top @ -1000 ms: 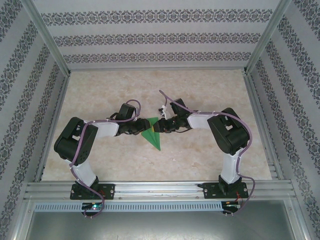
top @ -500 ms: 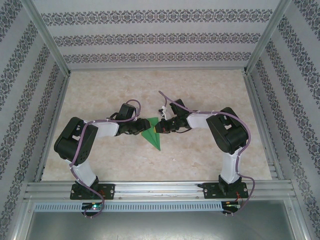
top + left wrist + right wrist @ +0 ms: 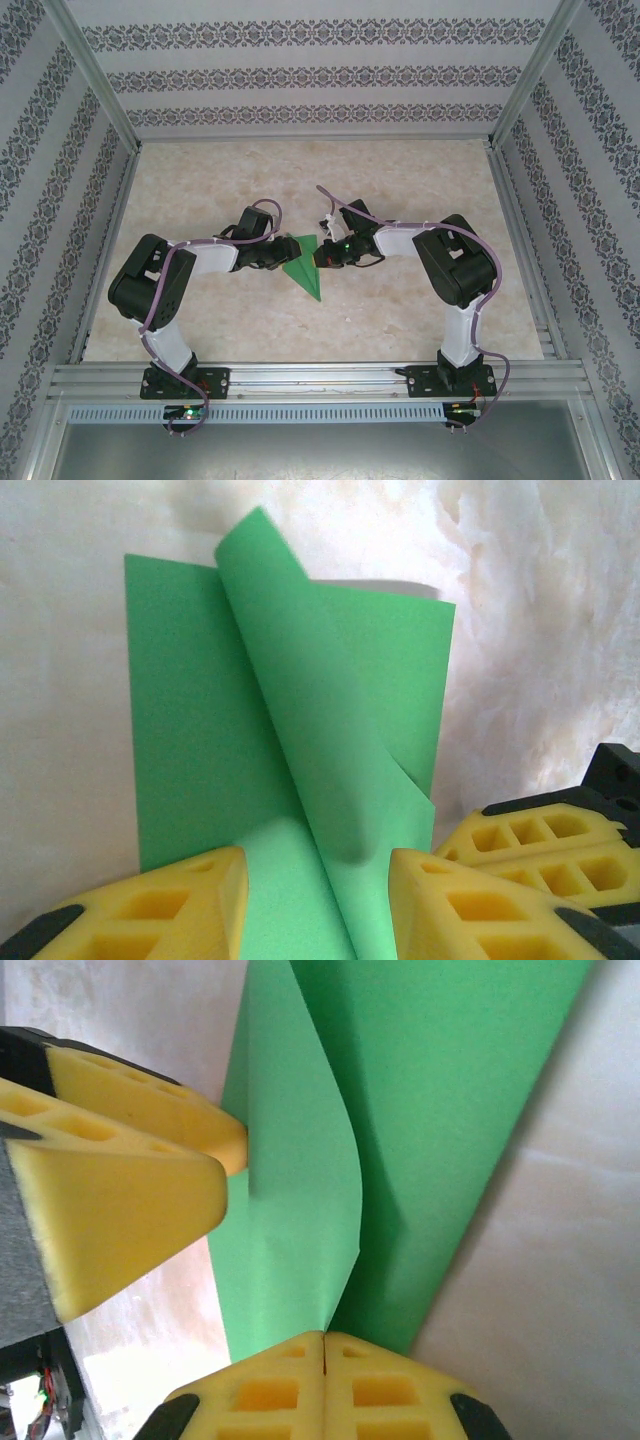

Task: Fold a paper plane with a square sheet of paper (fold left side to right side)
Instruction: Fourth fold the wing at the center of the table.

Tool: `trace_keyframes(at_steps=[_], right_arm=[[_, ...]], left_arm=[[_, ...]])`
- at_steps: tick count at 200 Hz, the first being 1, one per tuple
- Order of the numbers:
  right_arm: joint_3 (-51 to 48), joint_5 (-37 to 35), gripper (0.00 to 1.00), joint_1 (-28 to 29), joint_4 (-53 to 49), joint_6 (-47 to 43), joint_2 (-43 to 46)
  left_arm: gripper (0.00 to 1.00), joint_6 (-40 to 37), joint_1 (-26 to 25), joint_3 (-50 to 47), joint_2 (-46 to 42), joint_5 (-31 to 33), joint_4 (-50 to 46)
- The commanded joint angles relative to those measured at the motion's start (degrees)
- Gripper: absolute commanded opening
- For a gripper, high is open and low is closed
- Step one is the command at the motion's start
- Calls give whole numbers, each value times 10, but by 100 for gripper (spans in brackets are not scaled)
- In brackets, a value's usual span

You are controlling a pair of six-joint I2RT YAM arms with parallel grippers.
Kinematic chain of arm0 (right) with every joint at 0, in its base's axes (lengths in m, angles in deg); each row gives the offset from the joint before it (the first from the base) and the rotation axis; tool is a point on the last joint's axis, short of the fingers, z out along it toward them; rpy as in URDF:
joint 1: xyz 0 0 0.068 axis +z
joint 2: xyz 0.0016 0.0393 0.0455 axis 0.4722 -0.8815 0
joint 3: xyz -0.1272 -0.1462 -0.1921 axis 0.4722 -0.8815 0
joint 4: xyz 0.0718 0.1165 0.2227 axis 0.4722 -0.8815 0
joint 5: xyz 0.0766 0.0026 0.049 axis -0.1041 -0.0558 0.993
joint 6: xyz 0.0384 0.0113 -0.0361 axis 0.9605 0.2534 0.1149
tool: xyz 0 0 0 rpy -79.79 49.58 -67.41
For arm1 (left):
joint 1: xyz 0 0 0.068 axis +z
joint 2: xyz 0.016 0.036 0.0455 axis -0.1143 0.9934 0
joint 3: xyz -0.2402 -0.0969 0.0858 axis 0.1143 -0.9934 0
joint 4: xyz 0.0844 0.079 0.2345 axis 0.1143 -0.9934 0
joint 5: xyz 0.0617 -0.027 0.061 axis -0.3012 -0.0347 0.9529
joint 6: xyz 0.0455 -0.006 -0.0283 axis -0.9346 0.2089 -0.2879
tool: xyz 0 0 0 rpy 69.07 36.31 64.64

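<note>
Between the two arms, the square sheet of paper (image 3: 303,268) lies on the marbled table (image 3: 420,180), part hidden under both wrists. Right gripper (image 3: 324,1345) pinches its raised flap; left gripper (image 3: 318,870) straddles it, unclenched. Patterned walls (image 3: 320,75) surround.

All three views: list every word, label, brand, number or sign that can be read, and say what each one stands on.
None can be read.
square sheet of paper: plain green, no print.
left end effector's fingers: yellow with moulded hollows, no marks.
wall bands: ornamental pattern, not letters.
arm bases: any label there is too small to read.
</note>
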Motion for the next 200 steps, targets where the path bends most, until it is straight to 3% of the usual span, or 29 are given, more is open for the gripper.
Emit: trace_keyframes(at_steps=[1,200], right_arm=[[11,-20,0,-6,-16,-13,1],[-5,-43,0,-1,-29,-13,3]], left_arm=[[42,-20,-8,-2,8,27,-48],[42,-19,-7,-3,5,30,-49]])
